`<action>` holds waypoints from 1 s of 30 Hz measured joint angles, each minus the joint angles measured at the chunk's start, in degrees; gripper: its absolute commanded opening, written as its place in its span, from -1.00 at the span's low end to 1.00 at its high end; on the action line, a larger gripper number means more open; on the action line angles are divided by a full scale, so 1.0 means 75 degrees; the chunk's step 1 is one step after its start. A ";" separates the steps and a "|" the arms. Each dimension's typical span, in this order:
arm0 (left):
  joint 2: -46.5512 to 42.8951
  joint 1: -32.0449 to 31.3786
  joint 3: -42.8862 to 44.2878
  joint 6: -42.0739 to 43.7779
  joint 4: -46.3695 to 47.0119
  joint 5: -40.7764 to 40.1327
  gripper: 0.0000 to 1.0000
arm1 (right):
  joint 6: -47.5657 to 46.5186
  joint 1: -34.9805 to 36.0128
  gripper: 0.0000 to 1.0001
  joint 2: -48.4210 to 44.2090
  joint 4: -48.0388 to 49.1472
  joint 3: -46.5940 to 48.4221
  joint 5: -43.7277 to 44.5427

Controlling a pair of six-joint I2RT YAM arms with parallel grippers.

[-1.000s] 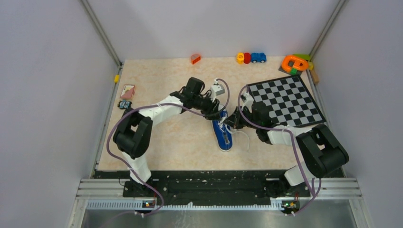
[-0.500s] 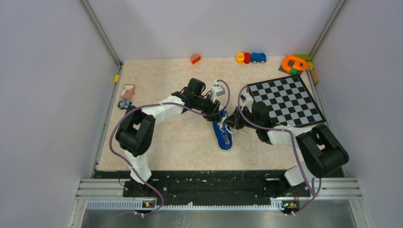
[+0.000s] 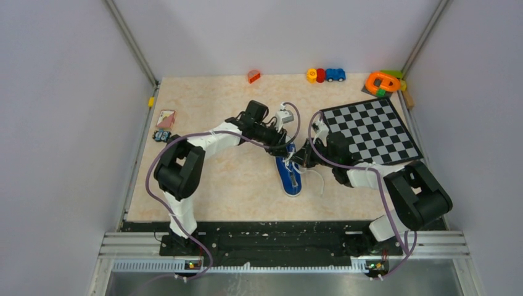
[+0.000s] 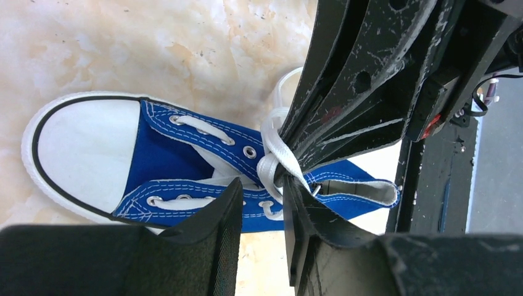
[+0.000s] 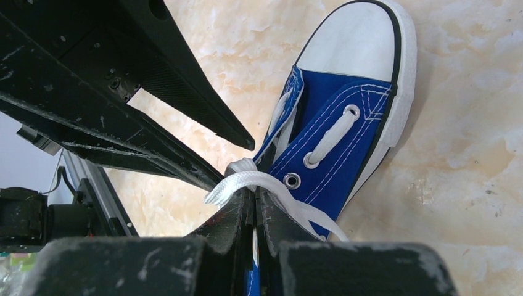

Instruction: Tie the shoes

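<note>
The blue canvas shoe (image 3: 291, 177) lies mid-table, its white toe cap towards the far edge. My right gripper (image 5: 255, 196) is shut at the shoe's throat, with a white lace (image 5: 247, 182) draped over its closed tips. In the left wrist view the same lace (image 4: 271, 157) loops round the right gripper (image 4: 285, 145). My left gripper (image 4: 262, 184) is open just beside that loop, with only shoe and table showing in its gap. Its right finger (image 4: 296, 209) reaches up against the lace. From above, the left gripper (image 3: 285, 150) and right gripper (image 3: 300, 159) meet over the shoe's throat. A loose lace end (image 3: 319, 179) trails right.
A checkerboard (image 3: 371, 131) lies at the right behind the right arm. Toy blocks (image 3: 325, 75), an orange ring toy (image 3: 382, 81) and a red piece (image 3: 253, 76) line the far edge. A card (image 3: 165, 118) and small blue toy car (image 3: 161, 135) sit at the left.
The left arm has shifted slightly, its gripper edging closer to the lace at the right gripper's tips. The right arm and the shoe have stayed put.
</note>
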 measured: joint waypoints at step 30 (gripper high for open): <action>-0.0860 0.0026 0.0061 -0.0128 -0.0367 -0.1032 -1.00 | -0.0941 -0.0017 -0.37 -0.2410 -0.2305 0.0000 0.0892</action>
